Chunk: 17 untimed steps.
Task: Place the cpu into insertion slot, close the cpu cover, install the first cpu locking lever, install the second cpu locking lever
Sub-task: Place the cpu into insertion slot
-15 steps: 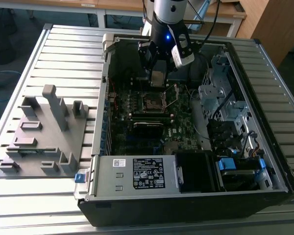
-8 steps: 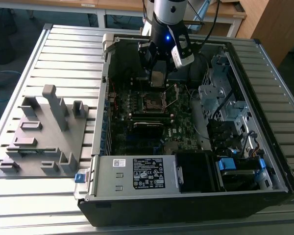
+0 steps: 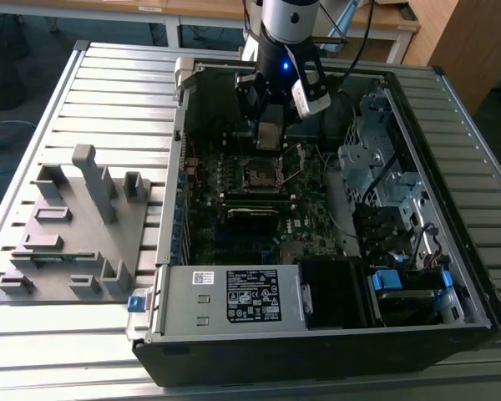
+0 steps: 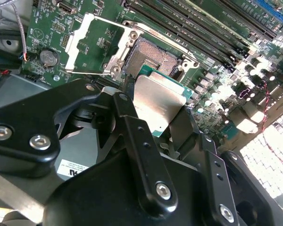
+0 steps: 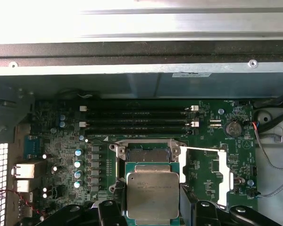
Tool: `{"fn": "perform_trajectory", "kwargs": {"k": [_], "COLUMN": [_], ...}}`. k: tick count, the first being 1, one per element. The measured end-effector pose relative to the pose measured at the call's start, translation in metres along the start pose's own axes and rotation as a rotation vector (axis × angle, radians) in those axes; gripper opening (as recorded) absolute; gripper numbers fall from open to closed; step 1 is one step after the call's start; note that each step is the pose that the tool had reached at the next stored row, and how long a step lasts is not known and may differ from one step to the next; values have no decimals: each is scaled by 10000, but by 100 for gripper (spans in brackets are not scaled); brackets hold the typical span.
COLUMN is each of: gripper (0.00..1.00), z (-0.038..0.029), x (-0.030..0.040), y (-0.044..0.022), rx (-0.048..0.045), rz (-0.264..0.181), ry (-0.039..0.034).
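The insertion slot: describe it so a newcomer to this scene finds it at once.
Inside the open computer case lies a green circuit board. Toward its middle, close to the held cpu, is the insertion slot. Unlike the long black strips beside it, it is square, dark-centred, silver-rimmed.

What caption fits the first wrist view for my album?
Fingers hold the chip near the open socket, cover swung aside.

On the table (image 3: 108,75): open computer case (image 3: 317,351), with a parts fixture (image 3: 67,234) beside it at the exterior view's left. Inside the case: circuit board (image 3: 225,238) on the floor, power supply (image 3: 234,296) against the wall nearest the exterior camera. On the board: insertion slot (image 5: 146,155), with the cpu cover (image 5: 224,169) swung open and lying just beside it, memory strips (image 5: 137,120) near another side. Over one edge of the slot, above the board: cpu (image 5: 152,195), clamped in the gripper (image 3: 270,138).
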State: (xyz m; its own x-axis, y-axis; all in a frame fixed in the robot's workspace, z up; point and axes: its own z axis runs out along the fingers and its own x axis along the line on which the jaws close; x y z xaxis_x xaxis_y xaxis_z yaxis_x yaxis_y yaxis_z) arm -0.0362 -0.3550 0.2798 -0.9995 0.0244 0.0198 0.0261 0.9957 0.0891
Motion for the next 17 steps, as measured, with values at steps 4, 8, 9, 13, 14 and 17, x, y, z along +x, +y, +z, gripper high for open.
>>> {"fn": "perform_trajectory", "kwargs": {"k": [4,8,9,13,14,17], "gripper": [54,54,54,54,54,54], "z": [9,38,49,105,112,132], "x": [0,-1,-1,-2,-2,-3], "y": [0,-3,-4,-9,-10,-12], "rx": [-6,-3,-2,-1,3,11], "rz": [0,-1,-1,-19,-23,-32], "ry": [-3,-6,-9,-29,-31,-31]}}
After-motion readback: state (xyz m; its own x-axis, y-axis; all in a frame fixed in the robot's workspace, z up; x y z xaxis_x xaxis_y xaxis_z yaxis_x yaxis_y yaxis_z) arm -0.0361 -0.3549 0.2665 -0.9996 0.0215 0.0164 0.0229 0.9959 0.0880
